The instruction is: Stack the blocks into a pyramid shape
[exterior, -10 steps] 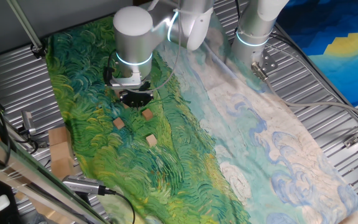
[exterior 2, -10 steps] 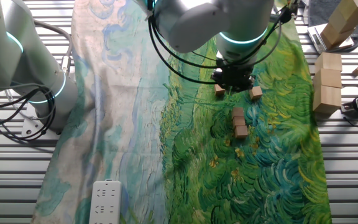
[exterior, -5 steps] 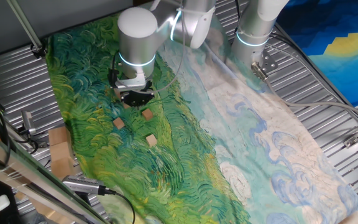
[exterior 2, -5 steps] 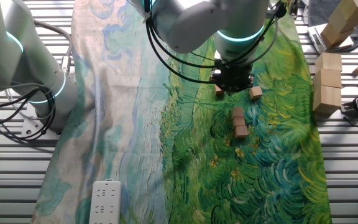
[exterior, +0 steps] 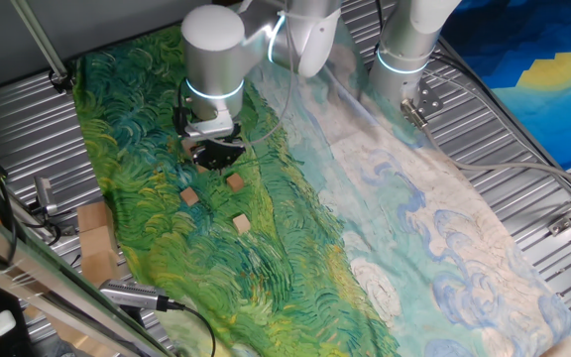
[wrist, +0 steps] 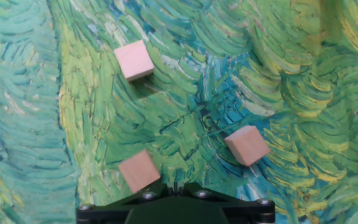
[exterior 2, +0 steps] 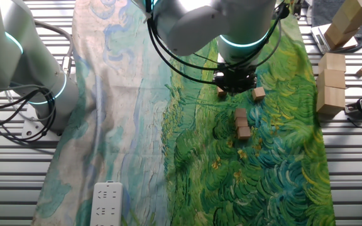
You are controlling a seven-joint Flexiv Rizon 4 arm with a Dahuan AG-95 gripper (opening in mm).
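Three light-brown wooden blocks show in the hand view: one at the upper left [wrist: 134, 60], one at the right [wrist: 246, 145] and one low down [wrist: 139, 170], just left of my gripper [wrist: 176, 185]. Its two dark jaws meet in the middle with nothing between them. In one fixed view the gripper [exterior: 216, 156] hangs low over the green cloth, with a block [exterior: 198, 167] at its left side and others nearby [exterior: 234, 181], [exterior: 188, 197], [exterior: 241, 224]. In the other fixed view the gripper [exterior 2: 234, 85] stands between two blocks [exterior 2: 221, 92], [exterior 2: 258, 93], and more blocks [exterior 2: 241, 123] lie in a touching row.
A painted cloth [exterior: 385, 218] covers the slatted metal table. Tan cardboard boxes [exterior 2: 332, 78] stand at the table's edge, with another [exterior: 94, 243] beside the cloth. The robot arm's base [exterior: 404, 50] stands at the far side. A white power strip [exterior 2: 105, 204] lies on the cloth.
The arm has stayed in place over the blocks and its wrist has turned slightly. The blocks lie where they were.
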